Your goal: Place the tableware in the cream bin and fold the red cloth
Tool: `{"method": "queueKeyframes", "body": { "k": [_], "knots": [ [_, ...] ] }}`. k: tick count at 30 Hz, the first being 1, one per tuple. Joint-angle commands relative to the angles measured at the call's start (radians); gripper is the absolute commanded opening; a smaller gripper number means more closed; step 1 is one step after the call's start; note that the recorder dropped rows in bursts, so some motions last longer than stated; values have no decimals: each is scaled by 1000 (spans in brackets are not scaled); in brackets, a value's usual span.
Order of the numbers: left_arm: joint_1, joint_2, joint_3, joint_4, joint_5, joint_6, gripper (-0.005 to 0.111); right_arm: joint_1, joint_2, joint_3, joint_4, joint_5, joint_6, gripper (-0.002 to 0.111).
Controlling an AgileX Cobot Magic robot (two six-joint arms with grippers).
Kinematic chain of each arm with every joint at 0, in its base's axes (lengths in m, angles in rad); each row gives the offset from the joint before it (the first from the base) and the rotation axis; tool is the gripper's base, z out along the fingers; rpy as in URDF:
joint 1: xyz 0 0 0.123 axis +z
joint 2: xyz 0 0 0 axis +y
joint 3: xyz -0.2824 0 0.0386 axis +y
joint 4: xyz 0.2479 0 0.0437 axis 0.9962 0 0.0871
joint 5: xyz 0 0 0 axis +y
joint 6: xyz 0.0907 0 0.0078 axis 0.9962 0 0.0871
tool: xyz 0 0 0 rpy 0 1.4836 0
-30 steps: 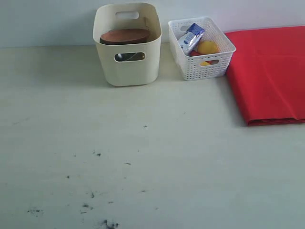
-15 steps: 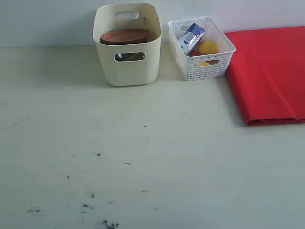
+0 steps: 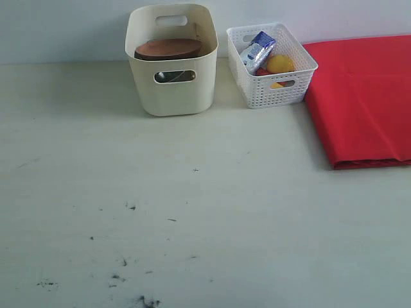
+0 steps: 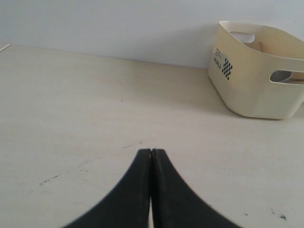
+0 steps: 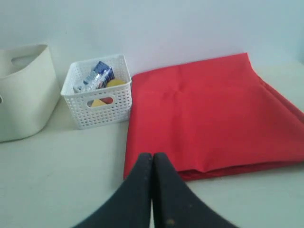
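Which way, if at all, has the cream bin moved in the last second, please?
No: the cream bin keeps the same gap to the white basket.

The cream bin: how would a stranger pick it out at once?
On the pale table, two containers stand side by side at the far edge. The cream bin is the one farther from the red cloth. Unlike the shorter white lattice basket, it is tall and smooth-walled, with oval handle cutouts.

A pale scuffed tabletop (image 3: 192, 205) meets a plain white wall (image 3: 64, 29).
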Motion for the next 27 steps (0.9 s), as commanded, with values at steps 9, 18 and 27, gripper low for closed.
{"method": "queueKeyframes", "body": {
  "k": [9,18,27],
  "knots": [
    [-5,-6,3,-9,-6,-7,0,2,-32,6,20,10,-7,0],
    [-5,-6,3,-9,-6,-7,0,2,-32,6,20,10,-7,0],
    [-5,-6,3,-9,-6,-7,0,2,-32,6,20,10,-7,0]
  ]
}}
